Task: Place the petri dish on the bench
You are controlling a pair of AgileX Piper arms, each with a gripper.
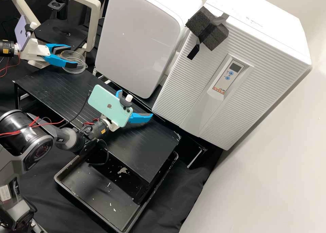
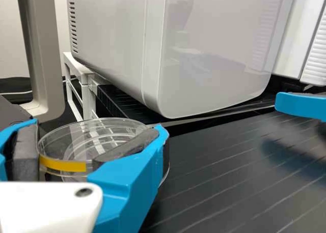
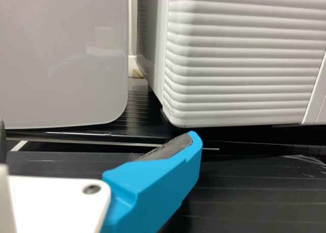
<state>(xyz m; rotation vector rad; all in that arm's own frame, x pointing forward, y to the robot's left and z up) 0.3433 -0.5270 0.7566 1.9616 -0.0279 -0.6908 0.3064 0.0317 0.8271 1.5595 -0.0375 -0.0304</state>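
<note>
When lowering the dish (image 1: pixel 81 62) in the high view, aim well inside the table (image 1: pixel 51 87), away from the edge near the left end effector (image 1: pixel 73 57), and leave the right end effector (image 1: pixel 136 104) aside. While using the left wrist view, level the dish, gripped between padded fingers (image 2: pixel 127 147), then loosen gently only after full contact underneath, backing straight out to avoid dragging it. Near the table in the right wrist view, spread wide, apparently gripping nothing, so best parked.
</note>
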